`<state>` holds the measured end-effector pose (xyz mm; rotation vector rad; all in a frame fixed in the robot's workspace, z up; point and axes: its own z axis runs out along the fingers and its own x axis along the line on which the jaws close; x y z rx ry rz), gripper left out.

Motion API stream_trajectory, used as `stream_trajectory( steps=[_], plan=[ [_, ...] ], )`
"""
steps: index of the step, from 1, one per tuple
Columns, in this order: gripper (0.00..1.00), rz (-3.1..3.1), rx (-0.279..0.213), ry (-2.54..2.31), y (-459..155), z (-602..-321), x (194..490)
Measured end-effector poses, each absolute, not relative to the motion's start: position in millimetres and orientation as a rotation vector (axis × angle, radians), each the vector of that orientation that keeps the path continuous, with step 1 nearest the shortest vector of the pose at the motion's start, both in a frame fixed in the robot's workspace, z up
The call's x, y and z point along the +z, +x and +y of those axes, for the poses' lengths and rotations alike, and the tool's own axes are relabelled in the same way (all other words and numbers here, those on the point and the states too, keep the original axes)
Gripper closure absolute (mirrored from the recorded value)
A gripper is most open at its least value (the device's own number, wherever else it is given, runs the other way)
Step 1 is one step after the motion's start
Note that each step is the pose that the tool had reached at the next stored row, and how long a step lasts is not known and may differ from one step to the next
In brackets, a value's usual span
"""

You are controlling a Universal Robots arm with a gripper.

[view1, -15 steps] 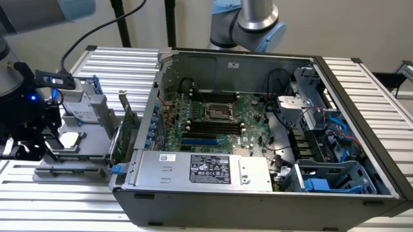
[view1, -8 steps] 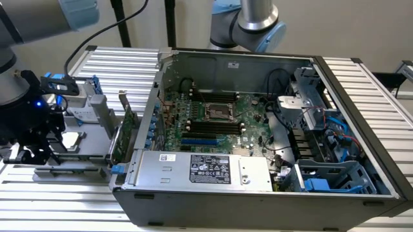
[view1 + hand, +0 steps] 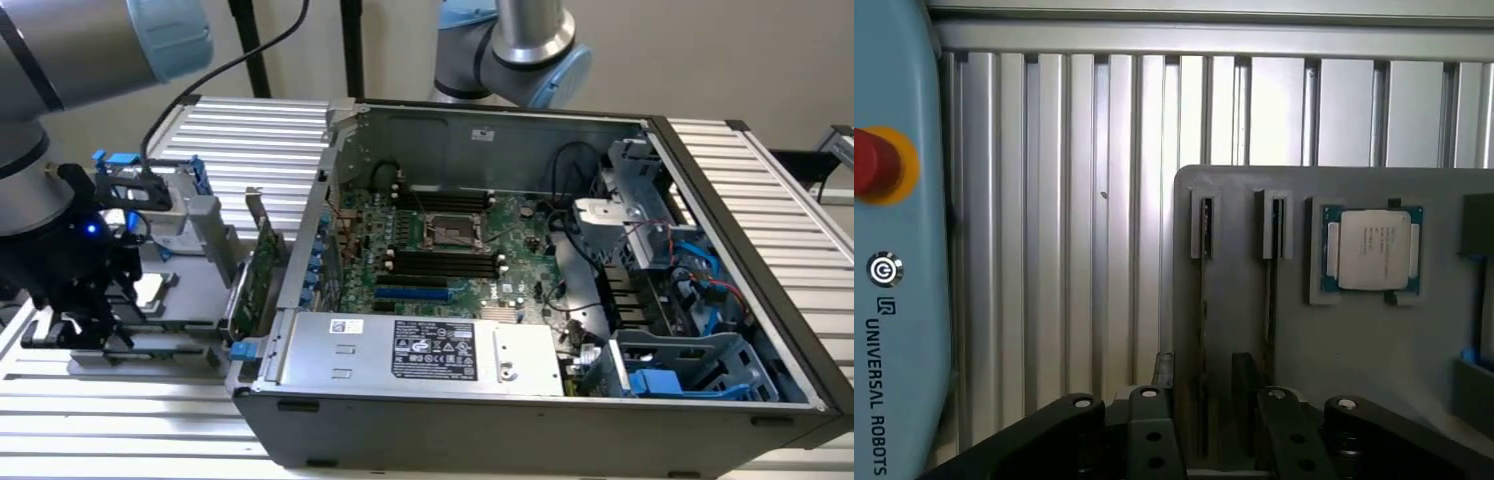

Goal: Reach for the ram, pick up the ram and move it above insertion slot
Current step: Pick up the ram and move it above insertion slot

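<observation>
Ribbed metal table [image 3: 747, 200] carried an open computer case [image 3: 534, 430], and at nine o'clock of the case in the exterior view sat a grey holder [image 3: 1374, 370] of spare parts. The gripper [image 3: 1204, 368] hung low over that holder, its two black fingers [image 3: 1164, 372] spread apart with nothing grasped. The ram [image 3: 1204, 290] stood on edge in a groove of the holder, running between the fingers; whether they touched it I could not tell. A second stick [image 3: 1269, 300] stood in the neighbouring groove, near a processor chip [image 3: 1372, 250]. By my reading the reach was all but finished. The grasp, the lift and the carry to the black memory slots [image 3: 441, 262], at three o'clock of the gripper, were not yet done.
</observation>
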<state>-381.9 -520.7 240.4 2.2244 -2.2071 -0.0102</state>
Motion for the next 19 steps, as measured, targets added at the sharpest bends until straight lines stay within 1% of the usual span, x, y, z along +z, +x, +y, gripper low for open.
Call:
stream_trajectory(
  steps=[19],
  plan=[
    [0.64,-2.207,-0.011,2.225,-381.4,-520.7,205.9]
  ],
)
